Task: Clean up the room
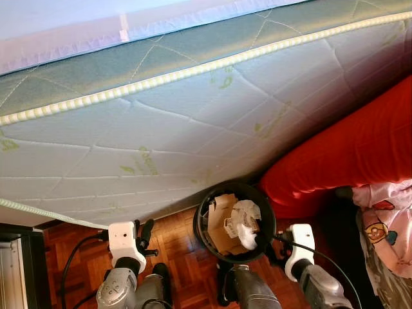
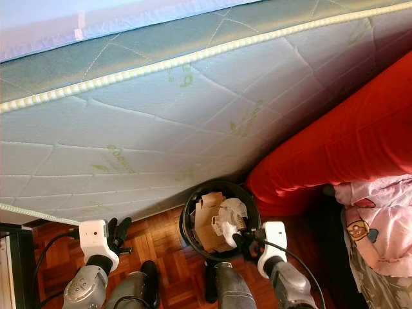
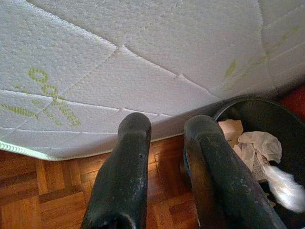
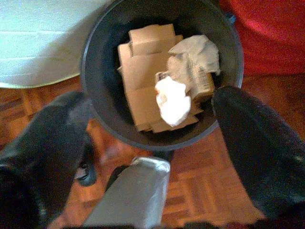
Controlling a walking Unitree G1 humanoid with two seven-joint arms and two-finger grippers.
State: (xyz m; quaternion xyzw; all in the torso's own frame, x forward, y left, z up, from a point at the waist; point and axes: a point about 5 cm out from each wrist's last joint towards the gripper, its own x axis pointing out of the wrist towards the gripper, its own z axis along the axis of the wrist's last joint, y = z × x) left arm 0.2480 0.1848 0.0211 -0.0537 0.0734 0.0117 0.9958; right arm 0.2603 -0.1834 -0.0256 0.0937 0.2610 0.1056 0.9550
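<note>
Two grippers show low in the head views, one to each side of a round black bin (image 1: 205, 237) that stands on the wooden parquet floor (image 1: 170, 254). The bin sits just beside the lower edge of a white quilted mattress (image 1: 161, 148) with faint green print, and close to a red cover (image 1: 347, 154) on the robot's right. Inside the bin lie flattened brown cardboard (image 4: 143, 71), crumpled paper (image 4: 198, 52) and a white wad (image 4: 172, 101) resting on top of the cardboard.

The right gripper (image 4: 152, 138) hangs over the near rim of the bin, its fingers (image 4: 257, 143) spread wide with nothing between them; in the right wrist view the bin's contents show through the gap. A silver part of the robot (image 4: 136, 193) crosses the floor below the bin in that view.

The left gripper (image 3: 167, 143) is held low over the floor to the robot's left of the bin, pointing toward the bottom edge of the mattress. Its fingers (image 3: 128, 162) stand a little apart, a narrow gap, and hold nothing. The bin's rim and some of its paper show at the edge of the left wrist view.

On the far right, a pink printed cloth (image 1: 386, 219) lies beside the red cover. A dark piece of furniture (image 1: 16, 264) stands at the far left, on the floor.
</note>
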